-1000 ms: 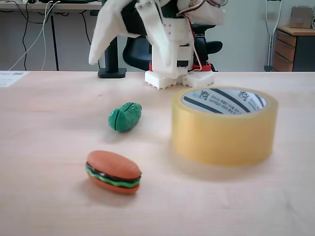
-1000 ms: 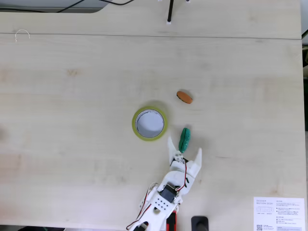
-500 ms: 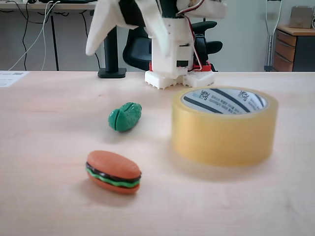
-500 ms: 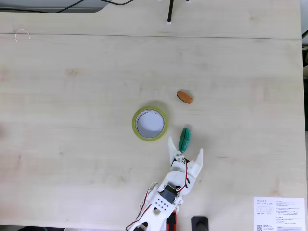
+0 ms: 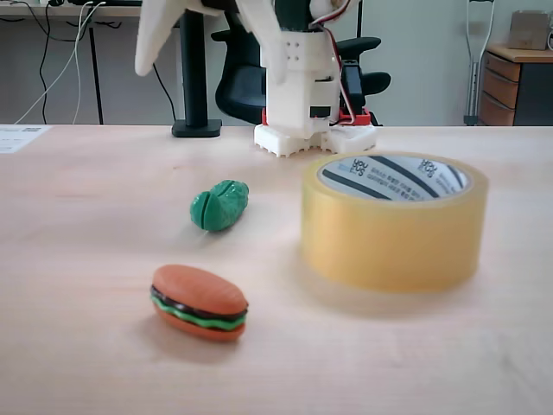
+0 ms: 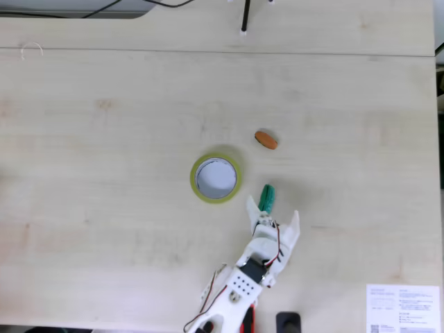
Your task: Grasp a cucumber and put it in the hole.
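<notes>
Fixed view from above first: the claw (image 6: pixel 274 214) stood spread wide, one finger at about 11 o'clock of the wrist and the other at about 1 o'clock, empty, and apparently lined up to straddle the cucumber (image 6: pixel 266 198). The cucumber lay on the tabletop (image 6: pixel 104 152) just at 12 o'clock of the claw, its near end covered by the arm, so contact could not be judged. The hole (image 6: pixel 216 178) sat inside the tape roll (image 6: pixel 197 184), at about 10 o'clock of the cucumber and near it; the burger (image 6: pixel 265 139) lay at 12 o'clock, apart.

Fixed view from table height next: the cucumber (image 5: pixel 219 205) rested flat end toward the camera, at 9 o'clock of the tape roll (image 5: pixel 393 233). Only the rim of the hole (image 5: pixel 394 178) showed, its depth hidden. The claw's fingers (image 5: pixel 158 35) were cut off by the top edge, well above the cucumber. The burger (image 5: pixel 200 303) lay nearest the camera.
</notes>
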